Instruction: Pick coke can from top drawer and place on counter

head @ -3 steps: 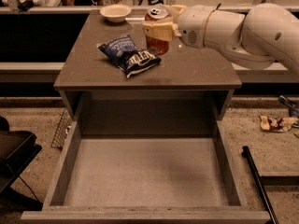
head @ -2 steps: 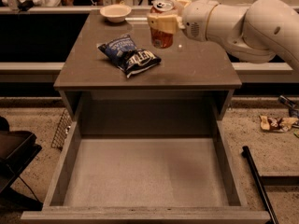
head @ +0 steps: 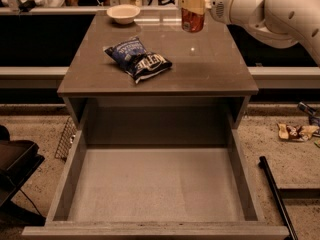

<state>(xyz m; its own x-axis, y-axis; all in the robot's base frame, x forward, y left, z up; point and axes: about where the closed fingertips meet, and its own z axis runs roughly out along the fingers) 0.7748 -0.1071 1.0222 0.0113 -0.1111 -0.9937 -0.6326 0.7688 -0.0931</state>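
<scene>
Fingers [head: 193,3] of the gripper [head: 193,6], at one o'clock, pinch the probably light, dentable orange-red drink can [head: 192,23] near its top.

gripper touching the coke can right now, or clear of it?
Touching. Camera view: the gripper, over the far edge of the counter, has its tan finger flat across the upper body of the coke can, with no gap.

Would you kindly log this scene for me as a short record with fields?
gripper: over the counter's far right part, shut on the can
can: upright, held, seemingly off the counter
drawer: open, can not in it
counter: chip bag mid-left, bowl at far edge
</scene>
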